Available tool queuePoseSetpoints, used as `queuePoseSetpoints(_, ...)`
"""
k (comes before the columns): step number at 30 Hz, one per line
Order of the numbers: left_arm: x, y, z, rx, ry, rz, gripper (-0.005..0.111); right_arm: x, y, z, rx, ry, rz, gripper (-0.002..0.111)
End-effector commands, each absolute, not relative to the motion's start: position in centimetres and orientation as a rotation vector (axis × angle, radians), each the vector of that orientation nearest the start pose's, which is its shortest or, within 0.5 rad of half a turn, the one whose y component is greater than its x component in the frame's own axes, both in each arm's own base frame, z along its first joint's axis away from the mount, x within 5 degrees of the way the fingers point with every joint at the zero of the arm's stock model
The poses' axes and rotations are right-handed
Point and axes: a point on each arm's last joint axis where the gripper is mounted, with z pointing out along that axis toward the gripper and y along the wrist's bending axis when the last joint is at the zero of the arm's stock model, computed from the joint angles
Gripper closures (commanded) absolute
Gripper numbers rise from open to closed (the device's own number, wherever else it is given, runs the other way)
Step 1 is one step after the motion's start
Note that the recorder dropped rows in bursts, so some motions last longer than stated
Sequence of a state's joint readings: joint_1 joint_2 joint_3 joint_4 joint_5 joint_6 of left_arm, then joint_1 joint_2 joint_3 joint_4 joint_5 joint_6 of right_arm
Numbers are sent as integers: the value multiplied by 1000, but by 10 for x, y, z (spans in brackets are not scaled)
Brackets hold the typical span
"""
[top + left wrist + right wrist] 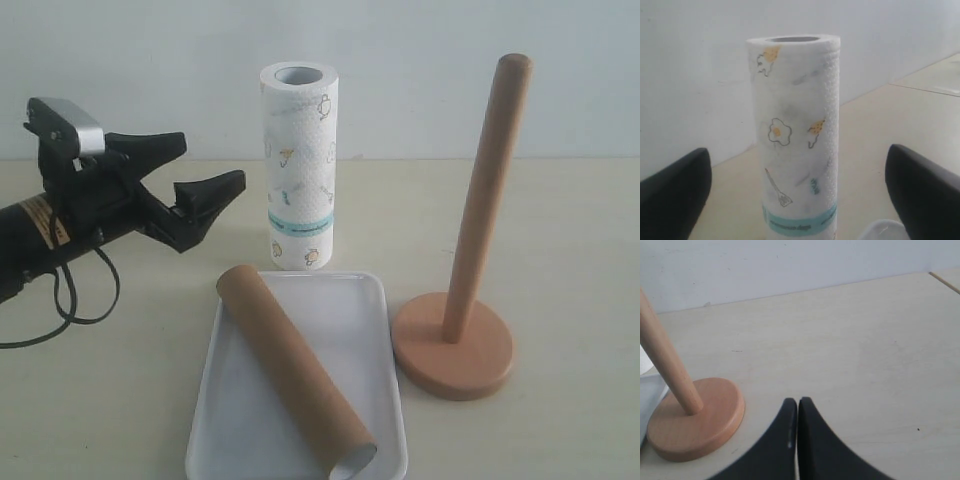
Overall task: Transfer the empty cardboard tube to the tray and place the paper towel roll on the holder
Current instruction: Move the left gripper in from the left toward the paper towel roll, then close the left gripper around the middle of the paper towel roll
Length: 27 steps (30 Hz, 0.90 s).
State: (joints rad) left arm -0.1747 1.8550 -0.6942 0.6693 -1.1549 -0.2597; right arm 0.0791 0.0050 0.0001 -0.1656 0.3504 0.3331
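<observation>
The brown cardboard tube [296, 370] lies slantwise in the white tray [370, 330]. Behind the tray the paper towel roll [299, 165] [796, 135] stands upright on the table, cartoon prints and a teal band on it. To its left, apart from it, my left gripper [200, 170] [800, 195] is open, with its fingers pointing at the roll. The wooden holder [455, 345] [695, 422] stands bare to the right of the tray, its post [487, 190] upright. Near the holder's base my right gripper [798, 402] is shut and holds nothing; the exterior view does not show it.
A black cable [70, 300] hangs in a loop from the left arm. A white wall [420, 60] closes the back of the table. A corner of the tray [885, 230] shows beside the roll in the left wrist view.
</observation>
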Motion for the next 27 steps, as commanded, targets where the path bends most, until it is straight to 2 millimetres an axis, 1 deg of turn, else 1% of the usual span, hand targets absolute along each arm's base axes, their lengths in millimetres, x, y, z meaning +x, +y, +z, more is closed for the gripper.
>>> queuePoseSetpoints(1,321,-123,163,651,1487,-608,19,54,-1,183,135,1816,125,108)
queuePoseSetpoints(5,329,-130,158,658,1484,-619,19,54,-1,183,135,1816,125,108)
queuePoseSetpoints(15,362,-138,142,645,1469,-628,19,54,-1,183,135,1817,124,108)
queuePoseSetpoints(19,365,-142,140,672,1415,-664,19,54,-1,183,135,1817,124,108)
queuePoseSetpoints(23,368,-155,133,692,1407,-688,19,54,-1,183,135,1817,124,108)
queuePoseSetpoints(27,378,-170,137,677,1370,-694,19,54,-1,183,135,1817,124,108)
